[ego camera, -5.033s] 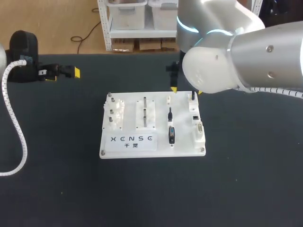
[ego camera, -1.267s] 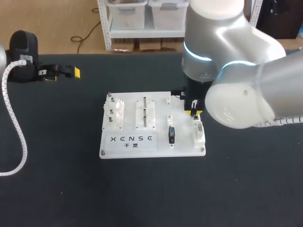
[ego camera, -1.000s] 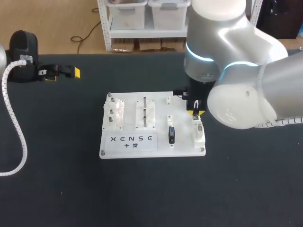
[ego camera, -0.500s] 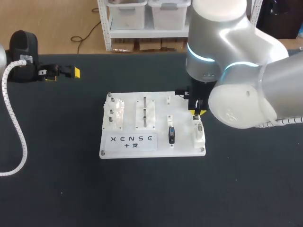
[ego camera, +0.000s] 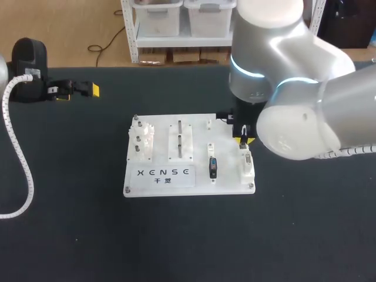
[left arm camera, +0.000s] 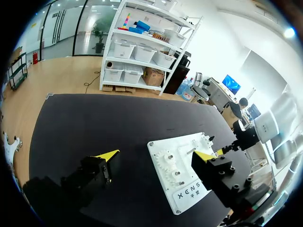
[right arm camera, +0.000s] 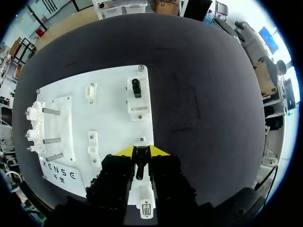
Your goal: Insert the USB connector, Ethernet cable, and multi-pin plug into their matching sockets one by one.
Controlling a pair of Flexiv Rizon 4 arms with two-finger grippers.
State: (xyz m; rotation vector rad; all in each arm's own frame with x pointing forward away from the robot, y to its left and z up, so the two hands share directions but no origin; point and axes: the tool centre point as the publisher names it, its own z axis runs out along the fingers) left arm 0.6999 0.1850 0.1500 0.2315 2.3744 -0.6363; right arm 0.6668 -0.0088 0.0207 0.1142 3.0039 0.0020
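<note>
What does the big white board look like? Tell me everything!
The flat white plastic-looking board lies on the black table. It carries a toothed block with metal pegs, a flat plate with upright metal pegs, a black plug in a holder, right-edge sockets and black lettering. The right gripper, pinching a thin black connector, is over those sockets.

board (ego camera: 229, 176) bears print (ego camera: 165, 173), perhaps a logo

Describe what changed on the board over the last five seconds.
The right gripper went from the white board's far edge to the socket block at its right edge. The slim black plug left its middle holder and now sits gripped between the fingers. The left gripper and the other black plug stayed put.
</note>
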